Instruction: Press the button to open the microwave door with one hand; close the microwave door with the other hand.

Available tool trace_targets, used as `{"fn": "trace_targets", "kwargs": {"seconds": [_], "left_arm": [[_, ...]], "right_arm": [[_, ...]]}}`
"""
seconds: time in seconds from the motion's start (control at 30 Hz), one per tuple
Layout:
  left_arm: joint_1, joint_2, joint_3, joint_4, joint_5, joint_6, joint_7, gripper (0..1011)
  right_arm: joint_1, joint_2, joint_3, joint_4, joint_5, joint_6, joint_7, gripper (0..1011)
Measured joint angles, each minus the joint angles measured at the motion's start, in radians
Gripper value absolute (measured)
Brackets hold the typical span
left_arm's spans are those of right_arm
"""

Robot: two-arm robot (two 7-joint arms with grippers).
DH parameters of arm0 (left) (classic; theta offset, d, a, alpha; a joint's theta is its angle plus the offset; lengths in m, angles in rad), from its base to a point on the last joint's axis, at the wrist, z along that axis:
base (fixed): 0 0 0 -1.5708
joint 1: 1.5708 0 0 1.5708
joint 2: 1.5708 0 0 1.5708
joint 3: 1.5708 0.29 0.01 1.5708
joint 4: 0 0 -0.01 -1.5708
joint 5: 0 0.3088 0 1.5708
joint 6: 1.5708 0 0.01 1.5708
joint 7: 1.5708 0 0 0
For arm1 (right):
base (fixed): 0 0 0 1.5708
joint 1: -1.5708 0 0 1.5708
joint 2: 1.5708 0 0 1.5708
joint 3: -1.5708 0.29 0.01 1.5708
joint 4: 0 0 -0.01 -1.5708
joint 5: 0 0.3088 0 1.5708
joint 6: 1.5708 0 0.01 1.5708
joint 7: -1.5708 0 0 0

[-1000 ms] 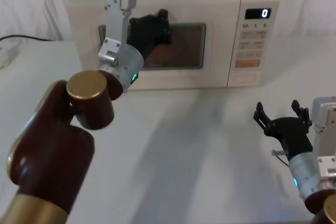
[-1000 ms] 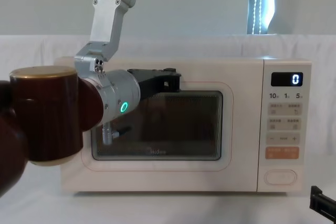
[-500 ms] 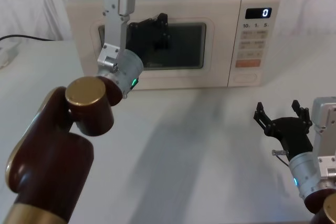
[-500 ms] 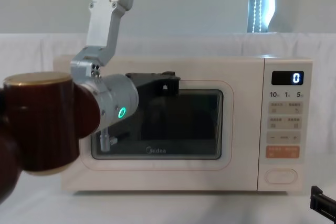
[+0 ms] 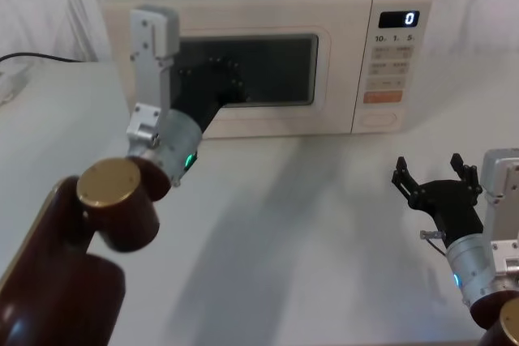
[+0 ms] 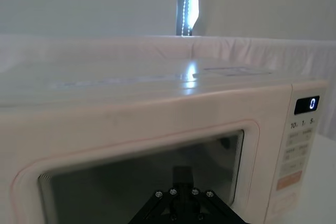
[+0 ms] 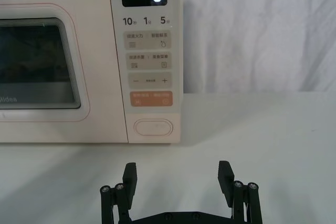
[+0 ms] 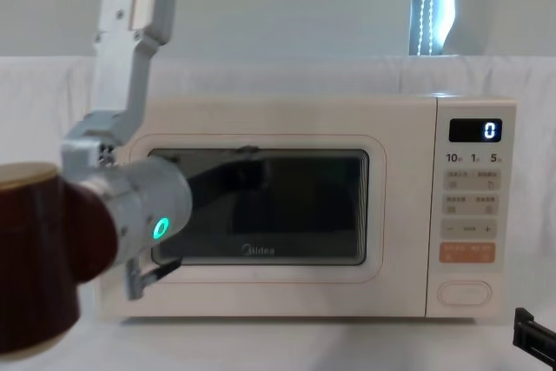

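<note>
Microwave door (image 5: pixel 243 70) sits flush and shut at the desk's (image 5: pixel 324 224) rear; left gripper (image 5: pixel 212 85), finger state cannot be told, hovers before the glass and should back off straight, right gripper (image 5: pixel 433 184) parked, fingers apart

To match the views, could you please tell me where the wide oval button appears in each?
Head: the button at panel's bottom, upper right.
Chest: button under orange key.
Right wrist: button below that key.
Left wrist: too faint to tell.
Landmark: the display reading 0.
</note>
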Motion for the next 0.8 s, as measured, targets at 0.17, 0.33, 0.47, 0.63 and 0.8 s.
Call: {"fn": "trace_targets", "kwargs": {"seconds": [0.17,0.33,0.47,0.63,0.8], "left_arm": [[0.073,0.013,-0.020,-0.059,-0.012,-0.008,0.015,0],[0.158,0.021,-0.039,-0.120,-0.010,-0.029,0.047,0],[0.221,0.023,-0.055,-0.161,-0.004,-0.043,0.069,0],[0.292,0.023,-0.079,-0.209,-0.001,-0.057,0.086,0],[0.342,0.023,-0.097,-0.239,-0.001,-0.062,0.091,0]], "right_arm": [[0.000,0.000,0.000,0.000,0.000,0.000,0.000,1002],[0.000,0.000,0.000,0.000,0.000,0.000,0.000,1002],[0.000,0.000,0.000,0.000,0.000,0.000,0.000,1002],[0.000,0.000,0.000,0.000,0.000,0.000,0.000,1002],[0.000,0.000,0.000,0.000,0.000,0.000,0.000,1002]]}}
